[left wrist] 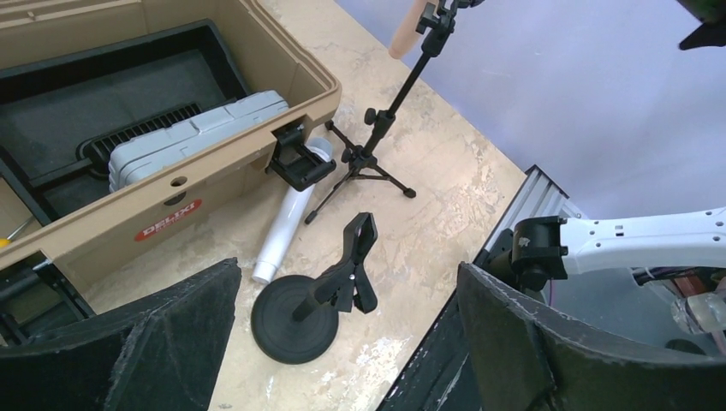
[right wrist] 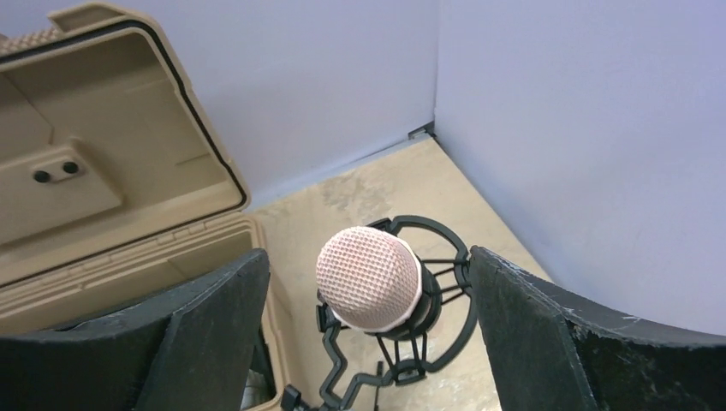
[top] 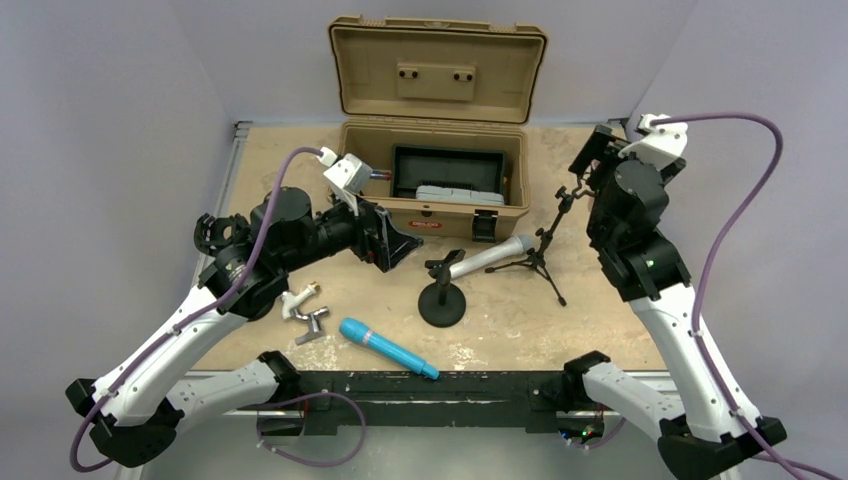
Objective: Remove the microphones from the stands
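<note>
Right claw (right wrist: 366, 257) over pink microphone (right wrist: 368, 278)

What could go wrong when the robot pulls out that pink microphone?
1. The pink mesh-headed microphone sits inside the black ring-shaped shock mount, so pulling it may lift or tip the thin black tripod stand.
2. A tipped stand could hit the silver microphone lying by its legs.

1. Rear centre of the surface (top: 600, 320): case (top: 432, 212), lid up.
2. Right of the case: tripod stand (top: 545, 245), with the mounted microphone (right wrist: 368, 276) on top.
3. Before the case: round-base stand (top: 443, 300); loose microphone (top: 490, 256) lying between them.
4. Near the front edge, left of the round-base stand: handheld microphone (top: 388, 347).
</note>
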Tool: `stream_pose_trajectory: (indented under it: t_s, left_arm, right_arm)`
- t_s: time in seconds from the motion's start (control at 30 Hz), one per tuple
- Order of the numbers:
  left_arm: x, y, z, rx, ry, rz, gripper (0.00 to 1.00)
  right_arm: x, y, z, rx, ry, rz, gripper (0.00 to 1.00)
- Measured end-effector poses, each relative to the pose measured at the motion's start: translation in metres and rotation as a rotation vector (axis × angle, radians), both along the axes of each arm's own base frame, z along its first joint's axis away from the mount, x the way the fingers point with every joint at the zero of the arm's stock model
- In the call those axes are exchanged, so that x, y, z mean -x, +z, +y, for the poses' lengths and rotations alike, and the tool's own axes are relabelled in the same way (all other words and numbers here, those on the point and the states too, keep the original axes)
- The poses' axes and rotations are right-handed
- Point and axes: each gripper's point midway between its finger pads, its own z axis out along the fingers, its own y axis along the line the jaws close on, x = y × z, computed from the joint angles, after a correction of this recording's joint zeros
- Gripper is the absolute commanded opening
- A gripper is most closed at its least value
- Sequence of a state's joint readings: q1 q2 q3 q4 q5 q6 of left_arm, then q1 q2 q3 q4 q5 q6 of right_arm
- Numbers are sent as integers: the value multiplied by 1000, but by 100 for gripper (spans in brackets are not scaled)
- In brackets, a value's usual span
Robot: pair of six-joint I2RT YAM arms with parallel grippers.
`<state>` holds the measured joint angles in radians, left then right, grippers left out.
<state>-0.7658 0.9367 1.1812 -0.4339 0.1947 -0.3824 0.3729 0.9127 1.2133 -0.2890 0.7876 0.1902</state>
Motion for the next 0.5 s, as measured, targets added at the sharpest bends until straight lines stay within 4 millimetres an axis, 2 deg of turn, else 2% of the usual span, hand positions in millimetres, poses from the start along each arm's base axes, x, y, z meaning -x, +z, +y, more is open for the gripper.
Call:
stream_pose_trajectory:
  t_s: [0.27, 0.5]
  left_arm:
    - [1, 7, 6, 13, 20, -23, 97]
    - [1, 9, 9, 13, 30, -33, 97]
  right_arm:
    - [-23, -11, 1, 124, -29, 71, 75]
    - [-24, -12, 0, 149, -31, 75, 71]
